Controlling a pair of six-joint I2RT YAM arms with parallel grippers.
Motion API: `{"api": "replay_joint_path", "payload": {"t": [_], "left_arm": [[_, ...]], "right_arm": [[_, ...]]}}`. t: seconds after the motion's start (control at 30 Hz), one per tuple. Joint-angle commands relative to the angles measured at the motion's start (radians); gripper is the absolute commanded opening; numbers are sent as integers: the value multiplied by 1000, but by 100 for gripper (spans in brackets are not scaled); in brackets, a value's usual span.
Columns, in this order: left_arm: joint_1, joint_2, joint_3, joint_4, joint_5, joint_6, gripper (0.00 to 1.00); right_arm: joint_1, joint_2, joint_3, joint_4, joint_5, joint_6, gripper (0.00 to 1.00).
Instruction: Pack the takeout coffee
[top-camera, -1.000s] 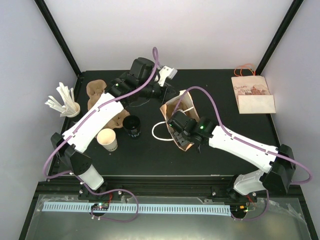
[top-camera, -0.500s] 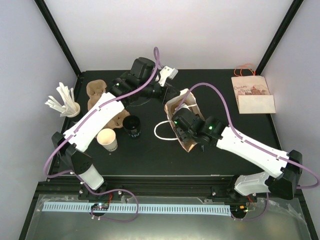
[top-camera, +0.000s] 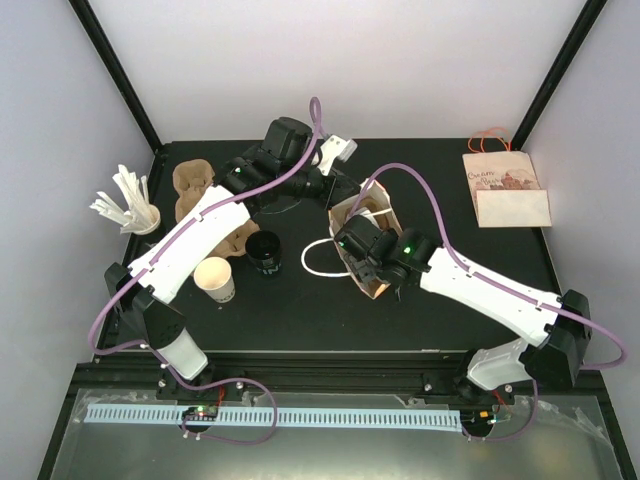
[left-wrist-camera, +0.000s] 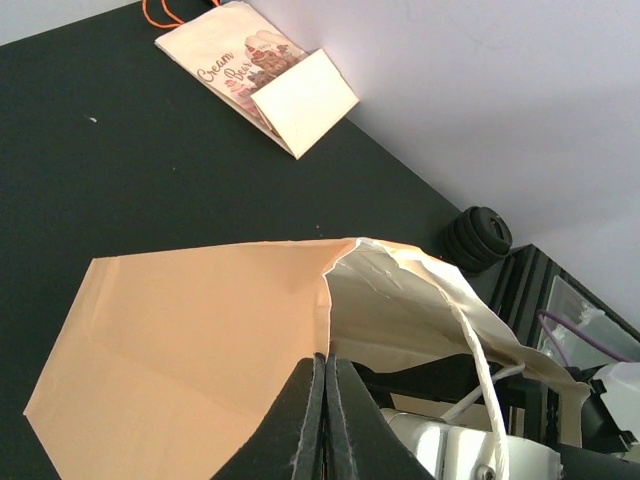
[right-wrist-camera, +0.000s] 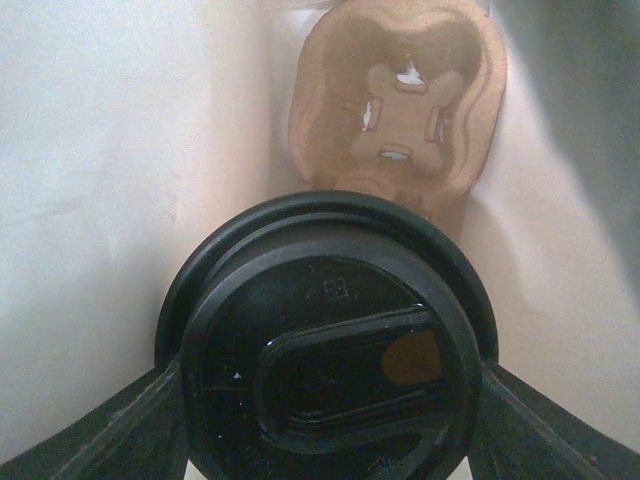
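Note:
A tan paper bag (top-camera: 372, 207) with white cord handles stands mid-table, its mouth held open. My left gripper (top-camera: 338, 190) is shut on the bag's rim (left-wrist-camera: 330, 300), its fingertips (left-wrist-camera: 326, 358) pinching the paper edge. My right gripper (top-camera: 362, 248) reaches down into the bag, shut on a coffee cup with a black lid (right-wrist-camera: 330, 345); one finger (right-wrist-camera: 120, 425) presses each side. Below the cup, a brown pulp cup carrier (right-wrist-camera: 400, 100) lies at the bottom of the bag.
A black cup (top-camera: 265, 252) and a cream paper cup (top-camera: 216, 279) stand left of the bag. Another brown carrier (top-camera: 193, 183) and a cup of white stirrers (top-camera: 128, 205) sit at the far left. A flat printed bag (top-camera: 505, 188) lies at the back right.
My right wrist swung slightly to the right and back again inside the bag, still holding the lidded cup. The left gripper kept its pinch on the rim.

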Motion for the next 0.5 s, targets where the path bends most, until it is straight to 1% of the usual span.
{"api": "replay_joint_path", "payload": {"t": [0.0,0.13,0.47], "left_arm": [[-8,-17,1,8,40,6,3],[-9,-17,-1,10,40,8,3],[-8,-17,-17,18,63,6,2]], "right_arm": [[5,10,32,-2,44,-19,43],[5,26,53,-19,96,-49,43],[5,37,20,-10,170,-69,41]]}}
